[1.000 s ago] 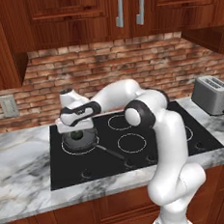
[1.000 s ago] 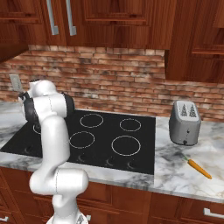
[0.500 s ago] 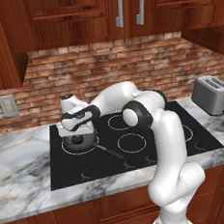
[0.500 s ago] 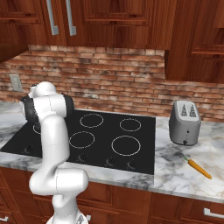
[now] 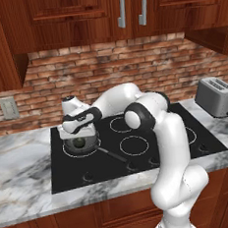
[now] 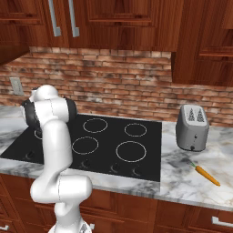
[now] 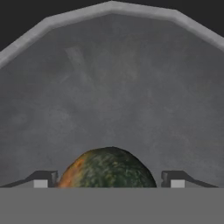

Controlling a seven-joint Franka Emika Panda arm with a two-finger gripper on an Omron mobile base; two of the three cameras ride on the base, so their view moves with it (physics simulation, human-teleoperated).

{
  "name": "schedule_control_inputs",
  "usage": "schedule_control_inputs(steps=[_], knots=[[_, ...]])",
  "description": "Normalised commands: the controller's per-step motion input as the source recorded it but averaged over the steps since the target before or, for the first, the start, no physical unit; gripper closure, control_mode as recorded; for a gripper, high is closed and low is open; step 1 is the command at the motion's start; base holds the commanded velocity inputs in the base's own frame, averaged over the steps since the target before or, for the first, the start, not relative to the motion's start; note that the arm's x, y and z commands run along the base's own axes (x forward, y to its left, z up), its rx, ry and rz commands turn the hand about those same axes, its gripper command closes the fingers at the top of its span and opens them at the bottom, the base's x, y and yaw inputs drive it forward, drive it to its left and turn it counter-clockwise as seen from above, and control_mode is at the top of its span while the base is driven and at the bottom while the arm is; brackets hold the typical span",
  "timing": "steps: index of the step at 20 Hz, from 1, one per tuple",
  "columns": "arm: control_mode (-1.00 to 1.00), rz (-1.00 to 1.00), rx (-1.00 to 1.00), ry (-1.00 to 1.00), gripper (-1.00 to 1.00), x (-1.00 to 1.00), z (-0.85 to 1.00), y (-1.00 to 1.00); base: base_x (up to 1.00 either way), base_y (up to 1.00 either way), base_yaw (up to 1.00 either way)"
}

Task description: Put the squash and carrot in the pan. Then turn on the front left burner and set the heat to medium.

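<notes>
End effector (image 7: pixel 109 183): low over the pan (image 7: pixel 109 78), fingers spread wide, one tip each side of the squash (image 7: pixel 107 168); gap to tips visible, not gripping.
Squash: 1, in pan's bowl, on cooktop (image 5: pixel 140 160) front left.
Hidden: squash lower part cut off in hand view; contact w/ pan floor unclear.
Carrot (image 6: pixel 205 173): 1, on bench (image 6: pixel 191 182) right of cooktop, near toaster (image 6: pixel 192 127).
Pan: 1, handle twd front.

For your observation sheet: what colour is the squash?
Dark green mottled, with an orange patch; the squash shows best in the hand view.
</notes>
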Motion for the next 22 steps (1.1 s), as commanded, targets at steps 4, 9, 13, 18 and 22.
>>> schedule_control_inputs(steps=[4, 9, 13, 18, 22], knots=[[-1.0, 0.0, 0.0, -0.04, -1.0, 0.0, 0.14, -0.01, 0.0, 0.0, 0.0], [-1.0, 0.0, 0.0, -0.07, -1.0, -0.04, 0.38, -0.07, 0.0, 0.0, 0.0], [-1.0, 0.0, 0.0, -0.08, -1.0, -0.43, 0.5, -0.58, 0.0, 0.0, 0.0], [-1.0, 0.0, 0.05, -0.07, -1.0, -0.58, 0.42, -0.82, 0.0, 0.0, 0.0], [-1.0, 0.06, 0.11, -0.09, -1.0, -0.78, 0.3, -0.86, 0.0, 0.0, 0.0]])
